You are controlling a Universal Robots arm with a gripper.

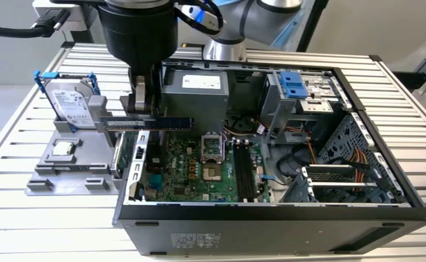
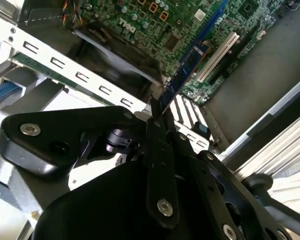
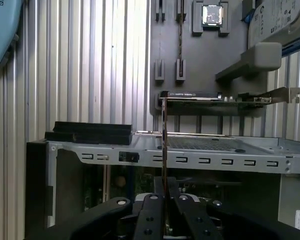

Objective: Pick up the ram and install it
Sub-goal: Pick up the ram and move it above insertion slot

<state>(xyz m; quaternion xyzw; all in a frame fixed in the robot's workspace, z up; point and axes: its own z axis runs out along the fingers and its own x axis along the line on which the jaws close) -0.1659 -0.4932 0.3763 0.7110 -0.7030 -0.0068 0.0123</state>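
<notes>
The ram (image 1: 149, 123) is a long, thin blue stick held level above the open computer case's wall, on the exterior view's left. My gripper (image 1: 141, 111) comes down from above and is shut on it near its middle. In the second wrist view the ram (image 2: 186, 72) juts out from my gripper (image 2: 156, 114) over the green motherboard (image 2: 155, 25). The first wrist view shows the ram (image 3: 163, 145) edge-on, rising from my gripper (image 3: 163, 192). The black memory slots (image 1: 243, 172) lie on the motherboard (image 1: 191, 172), to the exterior view's right of the ram.
A grey parts holder (image 1: 60, 177) beside the case carries a silver hard drive (image 1: 73, 106) with blue rails, a processor chip (image 1: 65, 147) and a green expansion card (image 3: 215, 100). The case (image 1: 271, 218) holds a power supply (image 1: 198, 90), drive cage (image 1: 300, 93) and cables. Everything stands on a slatted metal table (image 1: 23, 229).
</notes>
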